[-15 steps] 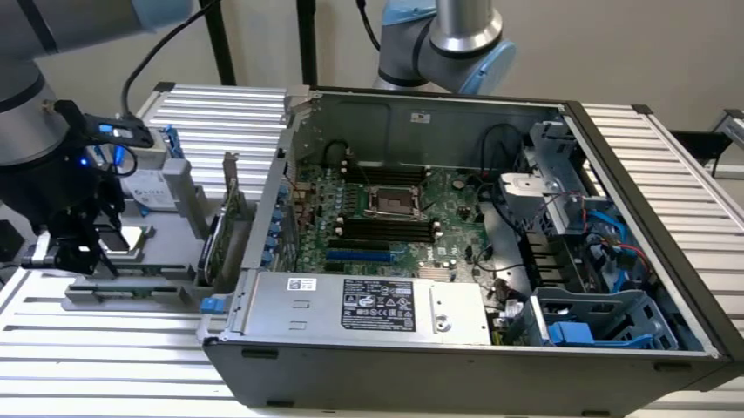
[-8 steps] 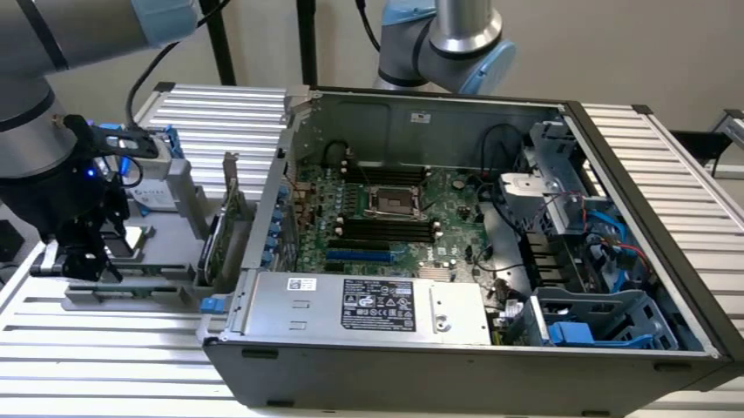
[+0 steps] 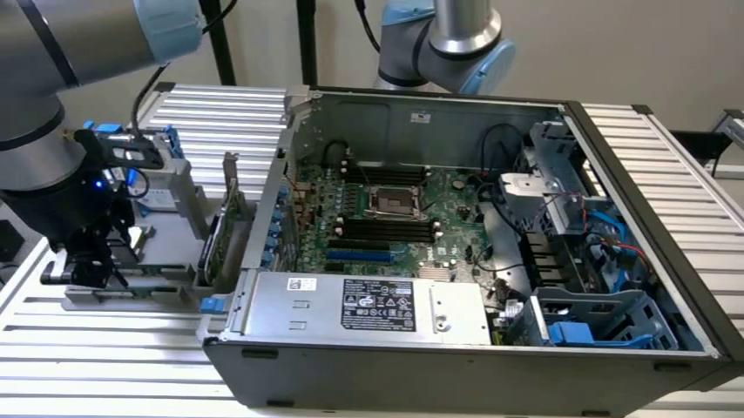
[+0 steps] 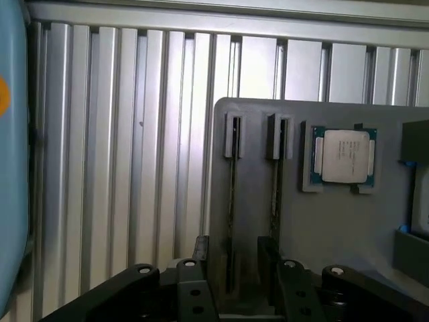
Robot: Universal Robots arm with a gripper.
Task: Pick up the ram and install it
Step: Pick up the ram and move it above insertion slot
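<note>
Ribbed aluminium table (image 4: 134, 168). Grey tray (image 4: 335, 228) holds ram (image 4: 231, 201) and second stick (image 4: 275, 191) edge-on in slots, processor (image 4: 345, 156) in recess. Arm pointing down over tray; gripper (image 4: 234, 268) part open, fingers either side of ram.

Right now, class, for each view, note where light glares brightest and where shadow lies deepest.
Exterior view: the slatted table gleams pale, while the computer case interior around the motherboard sits dimmer. Wrist view: the table's slats glare brightest, the processor chip catches light, and the gripper is near black.
</note>
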